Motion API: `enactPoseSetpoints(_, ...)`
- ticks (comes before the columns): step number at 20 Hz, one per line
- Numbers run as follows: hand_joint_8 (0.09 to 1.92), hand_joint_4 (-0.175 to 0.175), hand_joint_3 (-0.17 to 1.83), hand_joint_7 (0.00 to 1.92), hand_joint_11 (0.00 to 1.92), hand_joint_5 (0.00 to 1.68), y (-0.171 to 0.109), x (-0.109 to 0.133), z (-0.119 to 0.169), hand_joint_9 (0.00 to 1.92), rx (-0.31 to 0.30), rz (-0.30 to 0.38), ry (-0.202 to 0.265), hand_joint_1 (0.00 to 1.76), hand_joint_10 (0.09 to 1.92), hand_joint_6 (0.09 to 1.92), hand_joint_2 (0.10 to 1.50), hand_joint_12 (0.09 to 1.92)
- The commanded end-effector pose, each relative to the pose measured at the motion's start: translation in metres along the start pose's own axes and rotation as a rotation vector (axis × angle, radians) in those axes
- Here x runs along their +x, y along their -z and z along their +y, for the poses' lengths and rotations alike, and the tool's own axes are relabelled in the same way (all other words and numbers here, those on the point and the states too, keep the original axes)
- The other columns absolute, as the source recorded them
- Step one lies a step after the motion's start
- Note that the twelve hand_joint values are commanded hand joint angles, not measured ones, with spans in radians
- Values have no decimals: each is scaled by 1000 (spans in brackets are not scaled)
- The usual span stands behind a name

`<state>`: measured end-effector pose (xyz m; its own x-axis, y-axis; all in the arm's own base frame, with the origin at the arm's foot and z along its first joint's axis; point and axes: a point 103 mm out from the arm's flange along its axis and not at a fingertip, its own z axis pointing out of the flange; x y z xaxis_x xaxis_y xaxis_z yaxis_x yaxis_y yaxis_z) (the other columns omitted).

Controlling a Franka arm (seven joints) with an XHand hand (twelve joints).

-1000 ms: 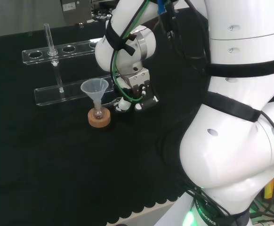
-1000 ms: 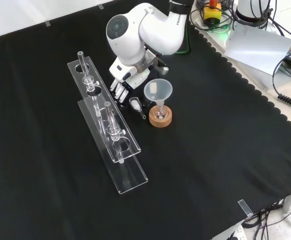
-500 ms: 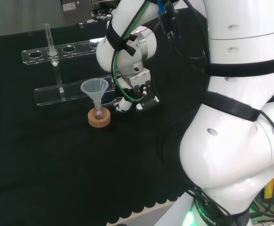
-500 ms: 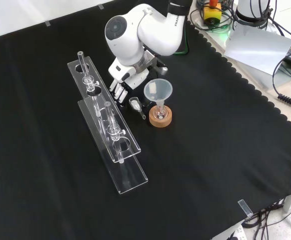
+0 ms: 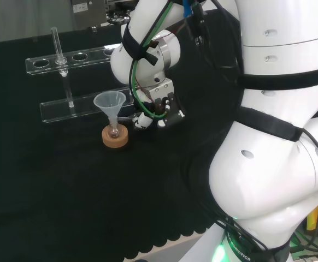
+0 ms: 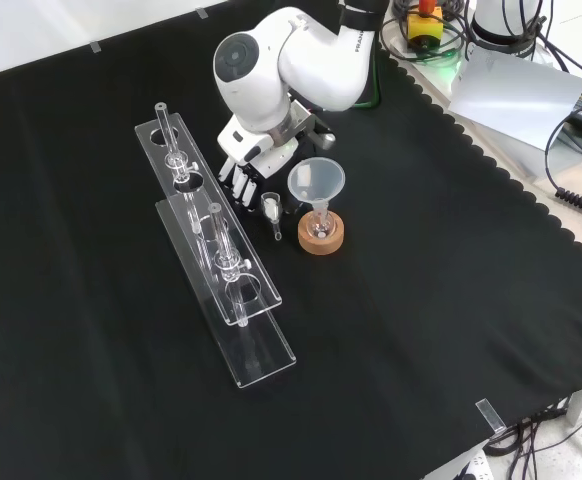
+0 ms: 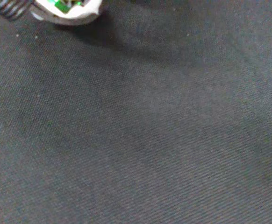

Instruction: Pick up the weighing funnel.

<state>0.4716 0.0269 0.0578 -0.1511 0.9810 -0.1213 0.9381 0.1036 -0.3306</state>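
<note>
Starting nearest the front camera, a clear two-level tube rack stood on the counter point(image 6: 421, 300), left of the funnel point(image 6: 316, 181) in that view and clear of the work. The funnel stood mouth up, its stem in a small flask point(image 6: 320, 226) on a cork ring point(image 6: 321, 238), which kept it upright. Just left of the funnel and a little beyond the ring, the weighing funnel point(image 6: 272, 210) was held close to the cloth, stem toward the camera. Beyond it and farther left of the funnel, the hand point(image 6: 243, 180) hung low under the arm's white link point(image 6: 261, 75). Its fingers point(image 6: 236, 185) were fairly straight, pointing down and closed on the piece. That stance read as a grasp. The hand stood on the rack side of the piece, likely so as not to knock the funnel.
</note>
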Motion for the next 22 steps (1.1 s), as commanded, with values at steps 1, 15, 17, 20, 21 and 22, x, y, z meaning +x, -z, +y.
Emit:
enactPoseSetpoints(1, 739, 100, 648, 747, 481, 1019, 10, -12, -2, 955, -6, -2, -10, 1066, 572, 1100, 787, 1286)
enactPoseSetpoints(15, 752, 103, 695, 776, 527, 1024, 41, -57, -19, 992, 13, -10, -35, 1068, 576, 1115, 764, 1282)
enactPoseSetpoints(17, 753, 101, 705, 784, 539, 1025, 47, -64, -23, 999, 4, -13, -45, 1069, 574, 1117, 759, 1273)
enactPoseSetpoints(20, 754, 100, 710, 792, 545, 1026, 57, -73, -30, 1005, -8, -11, -56, 1070, 574, 1118, 756, 1268)
enactPoseSetpoints(21, 754, 100, 711, 794, 546, 1026, 59, -75, -33, 1007, -12, -12, -58, 1070, 574, 1118, 755, 1268)
enactPoseSetpoints(22, 755, 100, 712, 796, 547, 1026, 62, -77, -35, 1008, -13, -11, -61, 1070, 574, 1119, 755, 1267)
